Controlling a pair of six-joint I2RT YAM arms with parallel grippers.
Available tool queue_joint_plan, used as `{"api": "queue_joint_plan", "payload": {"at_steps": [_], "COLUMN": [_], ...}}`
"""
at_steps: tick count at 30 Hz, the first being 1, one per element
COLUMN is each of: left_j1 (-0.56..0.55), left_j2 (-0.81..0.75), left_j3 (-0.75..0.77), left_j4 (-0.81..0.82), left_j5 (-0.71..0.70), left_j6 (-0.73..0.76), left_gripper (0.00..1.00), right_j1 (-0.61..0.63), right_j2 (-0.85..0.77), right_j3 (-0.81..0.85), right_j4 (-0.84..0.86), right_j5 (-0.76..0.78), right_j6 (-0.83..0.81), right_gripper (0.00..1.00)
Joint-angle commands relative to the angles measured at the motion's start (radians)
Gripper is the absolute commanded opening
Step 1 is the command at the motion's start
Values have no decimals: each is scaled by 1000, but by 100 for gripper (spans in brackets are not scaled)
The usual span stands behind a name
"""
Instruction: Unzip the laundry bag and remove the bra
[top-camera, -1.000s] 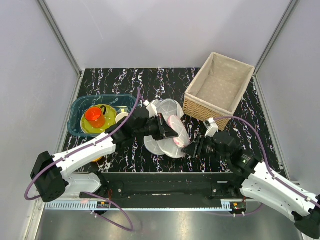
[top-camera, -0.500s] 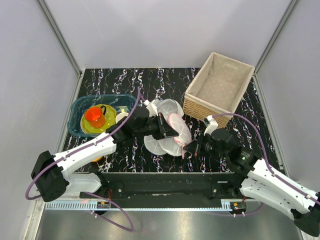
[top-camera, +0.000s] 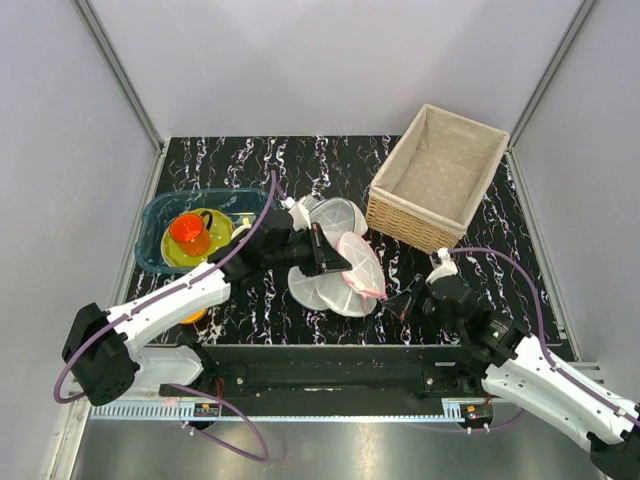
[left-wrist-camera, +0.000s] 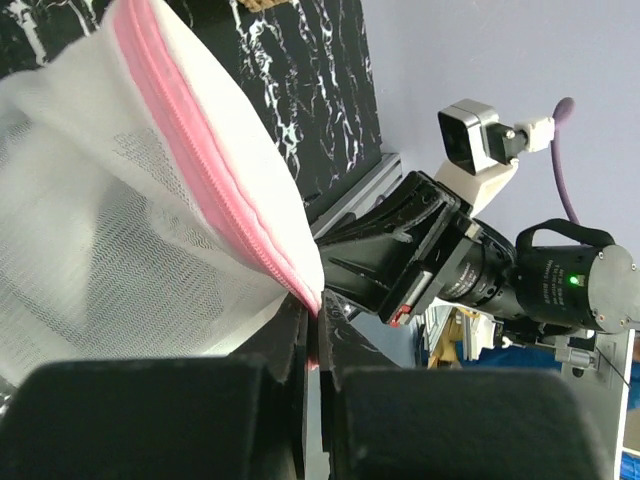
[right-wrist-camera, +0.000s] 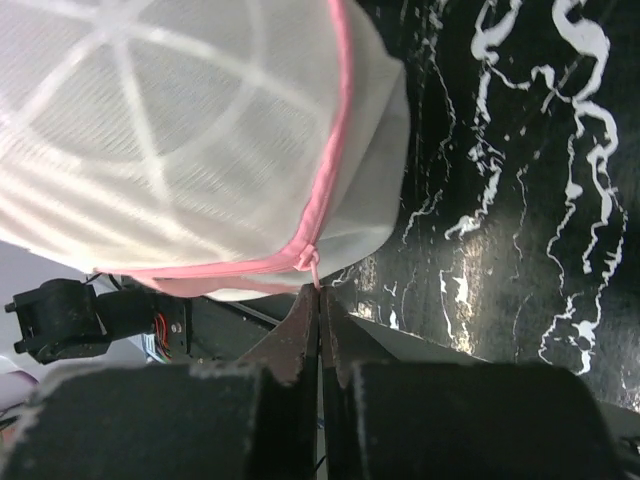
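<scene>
The right pincer (right-wrist-camera: 320, 300) has drawn back toward the near-right and closed.
It pinches the zipper pull (right-wrist-camera: 314, 268) of the laundry bag (top-camera: 358, 265); the left pincer (left-wrist-camera: 312, 320) clamps its pink rim (left-wrist-camera: 200, 150), so unzipping looks ready to begin.

White arms (top-camera: 170, 300), black wrists (top-camera: 290, 250), purple cables (left-wrist-camera: 565, 105)

Right pincer (right-wrist-camera: 320, 295) now shut on zipper (right-wrist-camera: 313, 262)

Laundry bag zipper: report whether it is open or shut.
Shut along the visible stretch: the pink zipper runs unbroken across the laundry bag in both wrist views; the rest is hidden.
</scene>
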Motion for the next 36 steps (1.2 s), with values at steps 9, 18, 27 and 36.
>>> {"api": "queue_joint_plan", "payload": {"at_steps": [9,18,27,36], "left_j1": [26,28,-90,-149], "left_j2": [162,-12,-264,-195], "left_j3": [118,256,-26,-57], "left_j4": [25,-324,-235,-177], "left_j5": [-4,-31,-31,-214], "left_j6": [117,222,-25,-116], "left_gripper": [3,83,94,99], "right_j1": [3,3,3,3], "right_j2": [71,10,42,65], "right_j3": [42,56,88,93], "right_j4": [19,3,3,-21], "right_j5": [-83,-61,-83,-114], "right_j6": [75,110,87,61], "right_gripper": [0,0,0,0]}}
